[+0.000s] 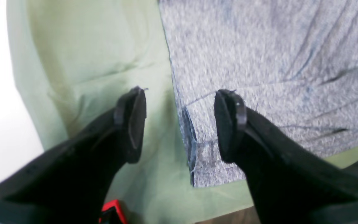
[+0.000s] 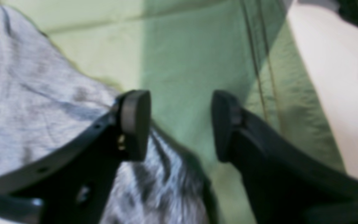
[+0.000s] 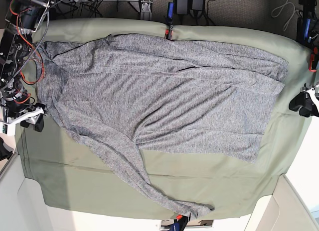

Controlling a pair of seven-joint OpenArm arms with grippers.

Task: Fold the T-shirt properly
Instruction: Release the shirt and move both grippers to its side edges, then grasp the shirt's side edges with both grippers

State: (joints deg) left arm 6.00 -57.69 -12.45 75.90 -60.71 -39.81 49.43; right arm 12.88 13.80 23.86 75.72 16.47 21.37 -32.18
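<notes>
The heather-grey T-shirt (image 3: 159,96) lies spread flat on the olive-green cloth sheet (image 3: 99,186), with one long sleeve (image 3: 144,186) trailing toward the near edge. My left gripper (image 1: 180,124) is open and empty. It hovers over the shirt's hem corner (image 1: 204,161), one finger over the shirt (image 1: 259,62) and one over the green cloth (image 1: 89,62). In the base view it (image 3: 302,104) is just off the shirt's right edge. My right gripper (image 2: 180,124) is open and empty beside the shirt's edge (image 2: 26,109). In the base view it (image 3: 34,119) sits at the left edge.
Red clamps pin the green cloth at the far edge (image 3: 168,32), the right edge (image 3: 313,61) and the near edge (image 3: 177,218). Cables and electronics (image 3: 30,12) stand at the far left. White table surface (image 2: 331,93) borders the cloth.
</notes>
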